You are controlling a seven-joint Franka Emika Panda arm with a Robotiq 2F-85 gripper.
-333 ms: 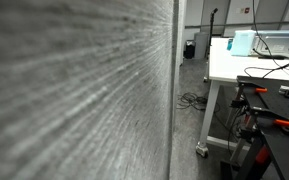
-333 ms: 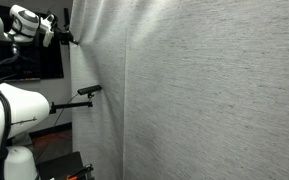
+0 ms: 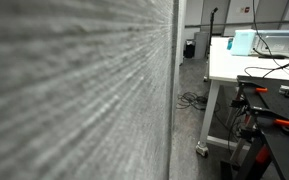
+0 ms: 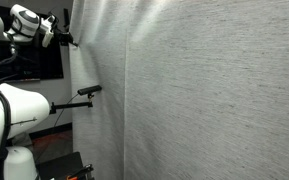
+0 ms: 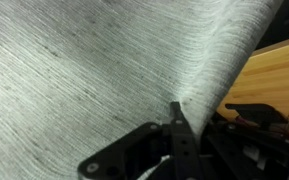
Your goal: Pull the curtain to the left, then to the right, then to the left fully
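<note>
Closest to us, in the wrist view, the gripper point(image 5: 176, 115) comes up from the bottom centre of the frame. Its black fingers are clenched on a small pucker of the curtain point(image 5: 94, 60). The pale grey woven fabric fills the upper left and middle of that view, and its edge slants down from the upper right corner. Past that edge, at the right, we see a wooden surface point(image 5: 272, 80).

In an exterior view the curtain point(image 3: 74, 90) hangs right against the lens, blurred, covering the left part of the frame. Beyond its edge, at the lower right, we see a black table point(image 3: 284, 145) with orange-handled tools point(image 3: 281, 122). Farther back stands a white table point(image 3: 229, 70) carrying a pale blue container point(image 3: 244, 42), and cables point(image 3: 192, 100) lie on the grey floor.

In an exterior view the curtain point(image 4: 204, 90) runs top to bottom from near the left edge to the right edge. The gripper point(image 4: 64, 38) meets the curtain's left border in the upper left corner, on the white arm point(image 4: 14, 105). Behind the arm we see a dark screen point(image 4: 34, 62).
</note>
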